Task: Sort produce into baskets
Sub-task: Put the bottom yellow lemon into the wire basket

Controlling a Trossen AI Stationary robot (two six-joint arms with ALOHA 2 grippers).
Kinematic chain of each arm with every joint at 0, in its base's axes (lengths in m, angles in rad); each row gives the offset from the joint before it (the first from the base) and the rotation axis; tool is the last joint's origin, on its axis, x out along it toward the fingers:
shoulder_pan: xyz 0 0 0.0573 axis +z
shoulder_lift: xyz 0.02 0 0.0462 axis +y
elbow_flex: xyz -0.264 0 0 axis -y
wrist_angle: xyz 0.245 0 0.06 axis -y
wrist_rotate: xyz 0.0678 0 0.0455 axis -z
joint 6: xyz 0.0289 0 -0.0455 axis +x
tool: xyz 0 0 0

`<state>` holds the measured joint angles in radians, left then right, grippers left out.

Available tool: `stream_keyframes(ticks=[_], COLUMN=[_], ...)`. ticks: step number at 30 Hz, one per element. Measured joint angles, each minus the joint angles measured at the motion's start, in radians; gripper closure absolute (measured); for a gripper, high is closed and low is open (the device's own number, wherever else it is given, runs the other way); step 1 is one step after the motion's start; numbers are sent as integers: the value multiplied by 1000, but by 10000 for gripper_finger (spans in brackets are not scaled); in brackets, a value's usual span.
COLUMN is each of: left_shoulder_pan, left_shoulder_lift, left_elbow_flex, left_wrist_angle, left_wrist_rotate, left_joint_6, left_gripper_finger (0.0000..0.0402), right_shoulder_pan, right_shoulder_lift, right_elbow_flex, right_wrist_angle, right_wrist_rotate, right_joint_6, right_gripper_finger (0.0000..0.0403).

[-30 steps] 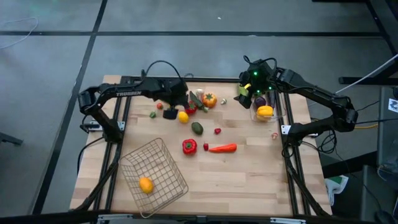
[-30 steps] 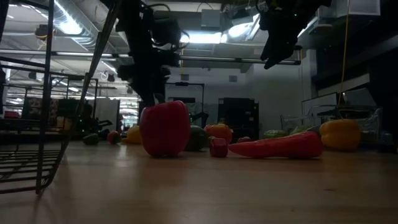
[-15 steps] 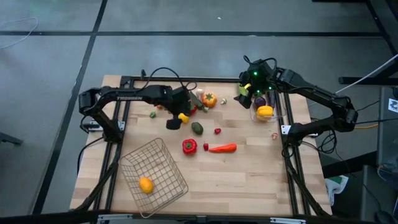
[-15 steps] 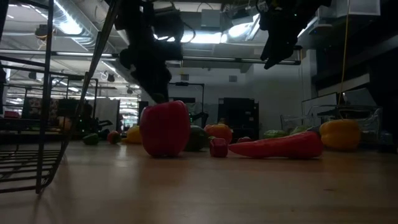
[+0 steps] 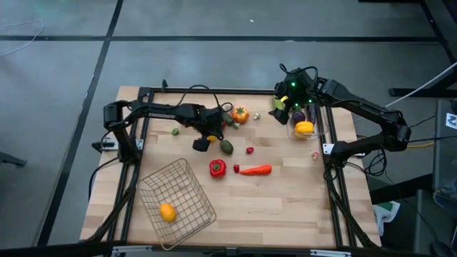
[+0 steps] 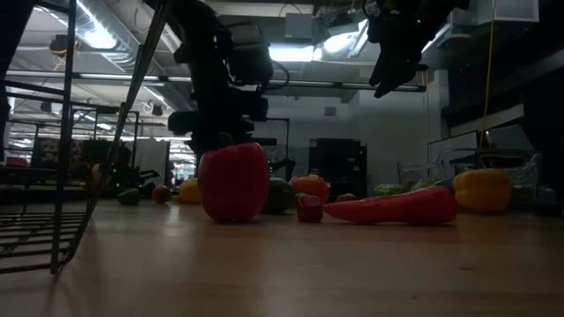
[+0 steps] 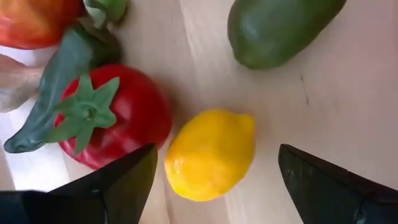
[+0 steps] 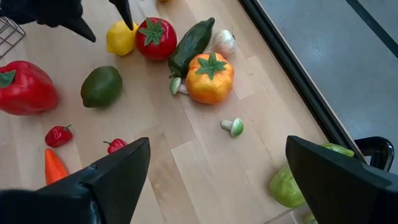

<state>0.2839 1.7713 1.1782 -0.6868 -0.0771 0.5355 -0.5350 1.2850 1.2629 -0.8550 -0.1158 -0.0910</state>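
I see the wooden table (image 5: 285,207) filling the high view, and on it, toward seven o'clock, the wire-mesh basket (image 5: 187,187) lies with one orange fruit (image 5: 167,212) inside. At about two o'clock sits the clear plastic bin (image 5: 314,132), holding a yellow pepper (image 5: 304,128) and a purple piece beside it. My right gripper (image 5: 291,91) hangs above the table just beside that bin, fingers spread wide with nothing between them. My left gripper (image 7: 214,186) is down near the table's eleven o'clock cluster, fingers spread on either side of a yellow lemon (image 7: 210,154) and not pinching it. Just beside the lemon lies a red tomato (image 7: 112,115) with a green calyx, and a dark green cucumber (image 8: 191,45) leans against it. Close by are an orange pepper (image 8: 210,77) and a green avocado-like fruit (image 7: 280,28). Near the table's centre stands a red bell pepper (image 5: 217,168), with a carrot (image 5: 255,170) lying just at its three o'clock. Two tiny red pieces (image 8: 58,135) are scattered near them, and a small white-and-green bit (image 8: 234,127) lies apart toward the far edge.
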Motion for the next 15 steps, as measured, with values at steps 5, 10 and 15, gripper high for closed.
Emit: stream_keyframes(ticks=[5,10,15], left_shoulder_pan=[-1,-1,-1], left_shoulder_lift=[40,80,107], left_elbow_flex=[0,0,0], left_wrist_angle=[-2,4,3], left_wrist_rotate=[-13,-50,-83], left_joint_6=[44,48,48], left_gripper_finger=[70,70,70], right_shoulder_pan=[0,0,0], right_shoulder_lift=[0,0,0], right_elbow_flex=[0,0,0], right_wrist_angle=[0,0,0], right_wrist_rotate=[0,0,0], right_joint_6=[0,0,0], right_gripper_finger=[31,31,31])
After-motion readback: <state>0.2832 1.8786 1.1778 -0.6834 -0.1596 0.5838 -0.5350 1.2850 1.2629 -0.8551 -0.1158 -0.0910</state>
